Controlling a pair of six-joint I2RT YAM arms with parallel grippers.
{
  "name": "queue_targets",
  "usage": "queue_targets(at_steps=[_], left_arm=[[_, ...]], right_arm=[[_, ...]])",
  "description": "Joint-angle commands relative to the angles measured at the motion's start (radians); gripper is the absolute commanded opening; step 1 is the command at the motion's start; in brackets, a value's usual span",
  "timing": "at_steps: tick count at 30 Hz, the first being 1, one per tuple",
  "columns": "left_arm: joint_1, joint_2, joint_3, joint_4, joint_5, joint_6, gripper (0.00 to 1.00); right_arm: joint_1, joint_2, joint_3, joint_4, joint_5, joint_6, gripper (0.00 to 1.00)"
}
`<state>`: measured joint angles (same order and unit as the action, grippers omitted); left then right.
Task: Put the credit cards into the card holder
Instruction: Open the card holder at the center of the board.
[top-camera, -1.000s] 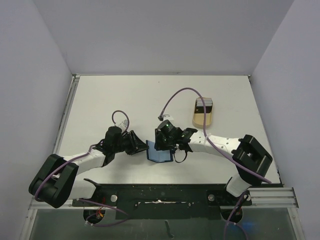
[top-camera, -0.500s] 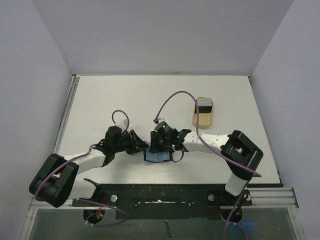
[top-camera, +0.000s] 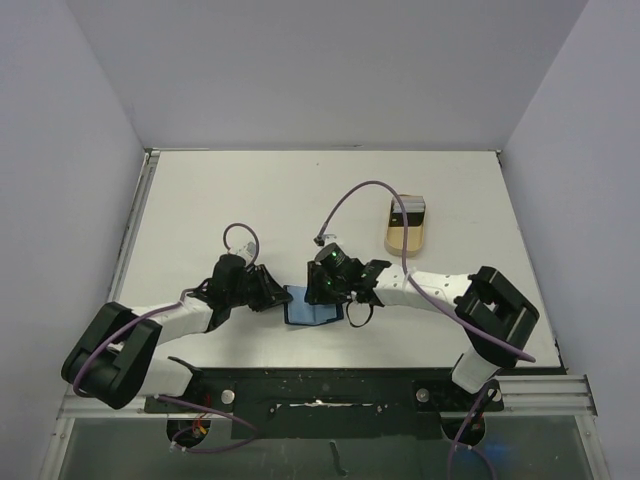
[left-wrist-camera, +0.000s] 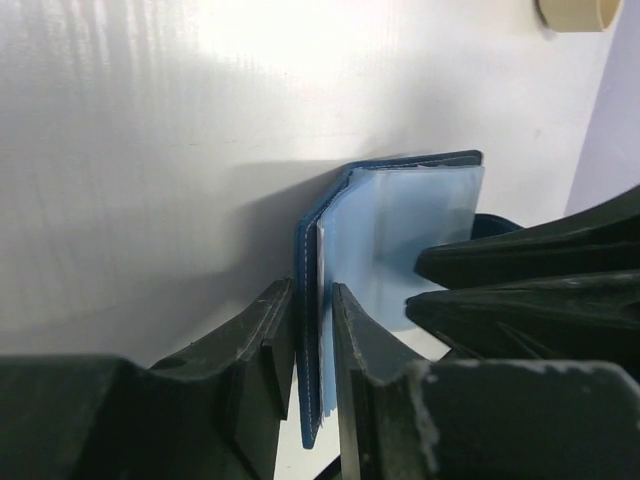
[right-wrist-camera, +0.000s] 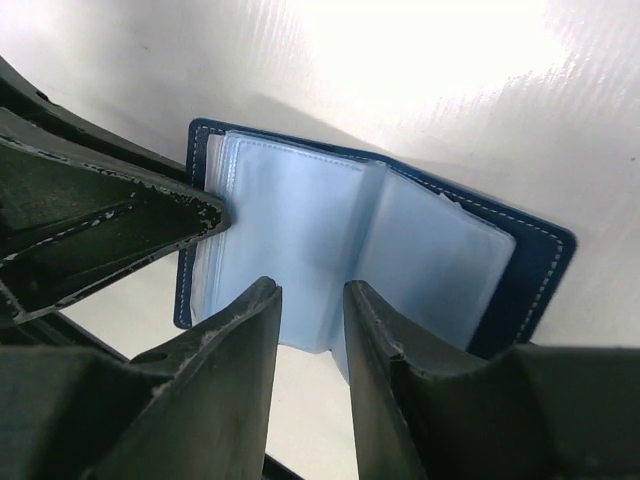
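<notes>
Both arms meet at the small navy-blue bifold card holder (top-camera: 312, 306), which lies open with its pale blue plastic pockets up, on the white tabletop (top-camera: 230, 200) near the front edge. The left pincer (left-wrist-camera: 312, 300) is clamped almost shut on one leaf of the cover, which stands on edge between its fingers. The right pincer (right-wrist-camera: 305, 300) hangs just over the pockets with its fingers a narrow slit apart. Whether it pinches a sleeve cannot be told.

Neither holds a card. The thin black and pale credit cards (top-camera: 408, 212) sit in the far end of the tan oval dish (top-camera: 403, 240), well apart to the far right.

If the thin cover slips from the left grip, the holder will likely fold shut. The right fingers could also snag and crumple the soft sleeves. With the two pincers nearly touching, a small sideways move risks a knock.

Open tabletop lies far and left. The near edge is close in front of the holder.
</notes>
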<state>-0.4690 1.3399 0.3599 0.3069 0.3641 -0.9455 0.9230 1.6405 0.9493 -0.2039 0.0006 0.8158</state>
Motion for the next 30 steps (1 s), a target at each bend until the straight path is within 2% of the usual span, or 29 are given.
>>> queue_targets(at_steps=[1, 9, 15, 23, 26, 30], left_arm=[[-0.003, 0.013, 0.048, -0.025, -0.046, 0.053, 0.19], [-0.003, 0.018, 0.053, -0.054, -0.055, 0.067, 0.17], [-0.005, 0.013, 0.051, -0.031, -0.034, 0.060, 0.30], [-0.007, 0.058, 0.063, 0.006, -0.007, 0.062, 0.33], [-0.009, 0.071, 0.073, -0.004, -0.008, 0.066, 0.33], [-0.011, 0.062, 0.102, -0.077, -0.051, 0.086, 0.21]], right_arm=[[-0.008, -0.036, -0.014, -0.018, 0.065, -0.012, 0.32], [-0.006, 0.008, -0.037, -0.035, 0.096, -0.007, 0.31], [-0.005, 0.018, -0.036, -0.037, 0.102, -0.010, 0.29], [-0.006, 0.025, -0.015, -0.052, 0.106, -0.022, 0.28], [-0.006, 0.027, -0.014, -0.060, 0.113, -0.020, 0.28], [-0.006, 0.022, -0.022, -0.077, 0.132, -0.015, 0.28]])
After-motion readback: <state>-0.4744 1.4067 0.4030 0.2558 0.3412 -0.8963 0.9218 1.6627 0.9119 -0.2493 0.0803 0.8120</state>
